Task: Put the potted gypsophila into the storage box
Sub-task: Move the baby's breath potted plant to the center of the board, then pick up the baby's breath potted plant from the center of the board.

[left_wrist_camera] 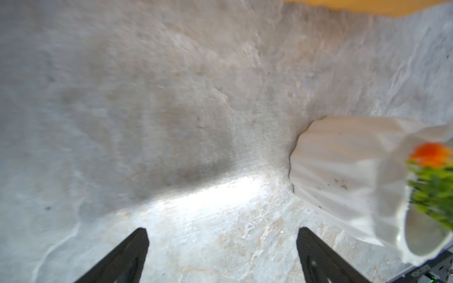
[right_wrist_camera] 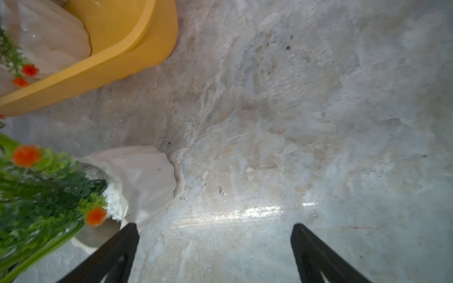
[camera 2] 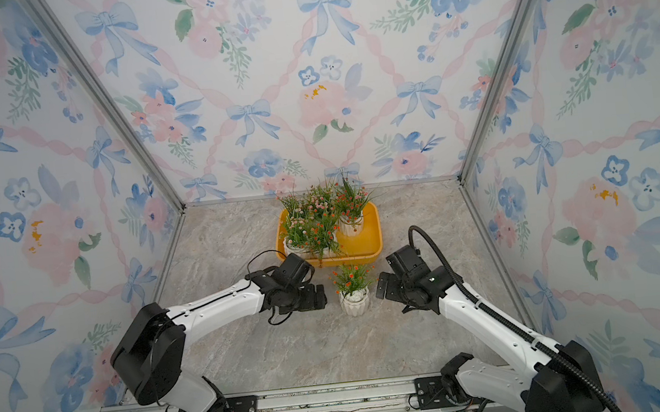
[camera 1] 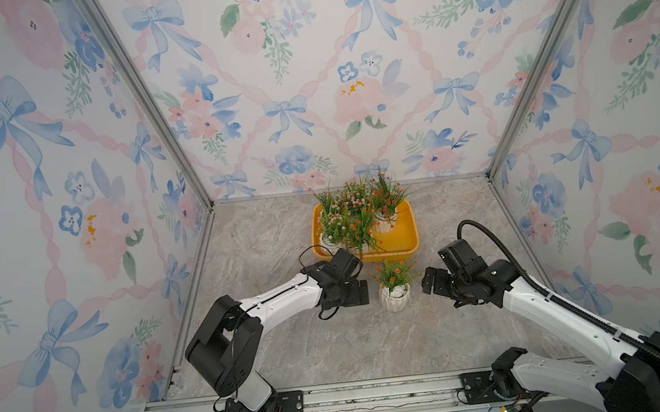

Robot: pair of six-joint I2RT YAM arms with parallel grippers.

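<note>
White ribbed pot [camera 1: 395,298] stands near rounded yellow-orange tub [camera 1: 404,232].

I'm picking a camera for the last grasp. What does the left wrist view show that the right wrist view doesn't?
Left wrist only: the loose pot's ribbed side, nearly whole. Right wrist only: the storage box's rounded corner, a boxed pot inside. Both: the loose pot on the table, beside the open left pincer and right pincer.
</note>
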